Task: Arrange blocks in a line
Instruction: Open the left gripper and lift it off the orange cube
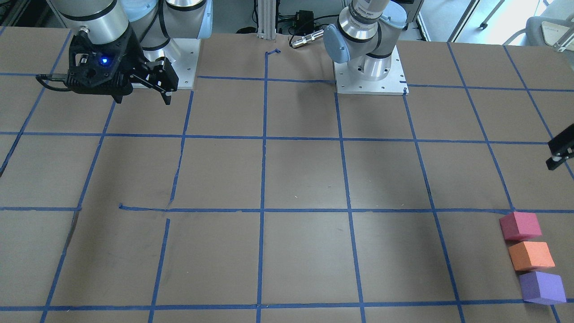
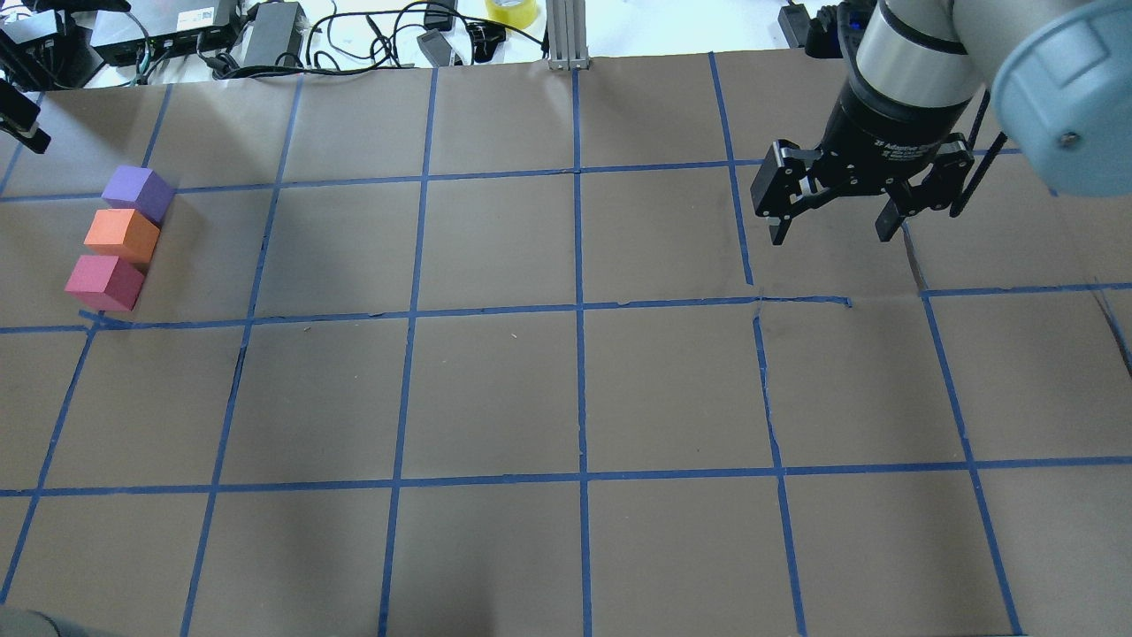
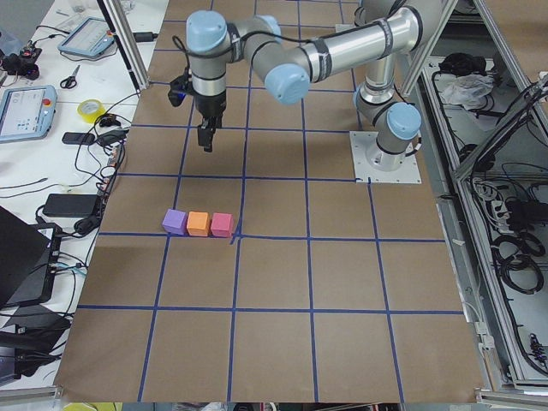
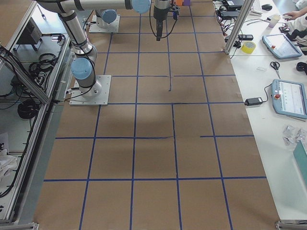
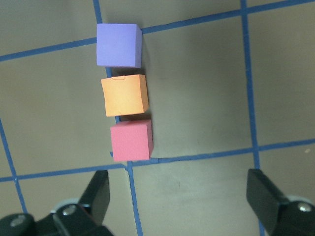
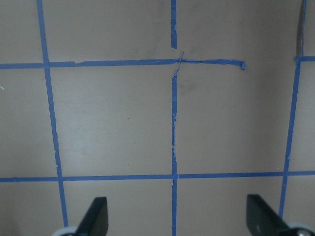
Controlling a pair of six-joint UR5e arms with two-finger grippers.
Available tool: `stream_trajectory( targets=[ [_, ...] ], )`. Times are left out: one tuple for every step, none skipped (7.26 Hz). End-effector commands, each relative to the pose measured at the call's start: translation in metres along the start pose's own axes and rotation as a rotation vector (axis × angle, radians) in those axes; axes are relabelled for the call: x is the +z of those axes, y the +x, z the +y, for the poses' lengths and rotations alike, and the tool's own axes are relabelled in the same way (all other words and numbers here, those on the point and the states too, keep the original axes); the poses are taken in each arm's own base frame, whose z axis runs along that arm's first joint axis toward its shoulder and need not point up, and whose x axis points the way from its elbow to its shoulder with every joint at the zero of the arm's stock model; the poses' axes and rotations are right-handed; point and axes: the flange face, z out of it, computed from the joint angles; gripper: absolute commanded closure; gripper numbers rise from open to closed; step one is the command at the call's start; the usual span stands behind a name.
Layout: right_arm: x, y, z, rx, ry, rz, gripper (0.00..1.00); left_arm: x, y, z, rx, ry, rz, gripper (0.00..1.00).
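Three in line: purple block [image 5: 118,45], orange block [image 5: 124,95], red-pink block [image 5: 131,141]. Released left gripper [image 5: 182,196] hangs at their five o'clock; right gripper [image 2: 831,232] also released. Risk: low sweep knocks row askew.

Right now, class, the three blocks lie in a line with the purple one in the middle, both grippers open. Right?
No: the orange block is in the middle, between the purple block and red-pink block, as the left wrist view shows. The line stands; left gripper and right gripper are open.

Silver links [image 3: 360,38], pale-blue joint caps [image 1: 335,44], black right claw [image 2: 831,232].
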Motion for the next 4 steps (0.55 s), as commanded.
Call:
stream_trajectory(
  targets=[
    [0.000,0.000,0.000,0.000,-0.001,0.000,0.00,-0.060,0.048,0.040,0.021,0.012,-0.021,0.00],
    [0.000,0.000,0.000,0.000,0.000,0.000,0.00,-0.058,0.063,0.050,-0.010,0.010,-0.012,0.00],
    [0.000,0.000,0.000,0.000,-0.001,0.000,0.00,-0.060,0.073,0.052,-0.053,0.024,0.000,0.00],
    [0.001,0.000,0.000,0.000,-0.003,0.000,0.00,-0.062,0.083,0.045,-0.100,0.032,0.000,0.00]
  ],
)
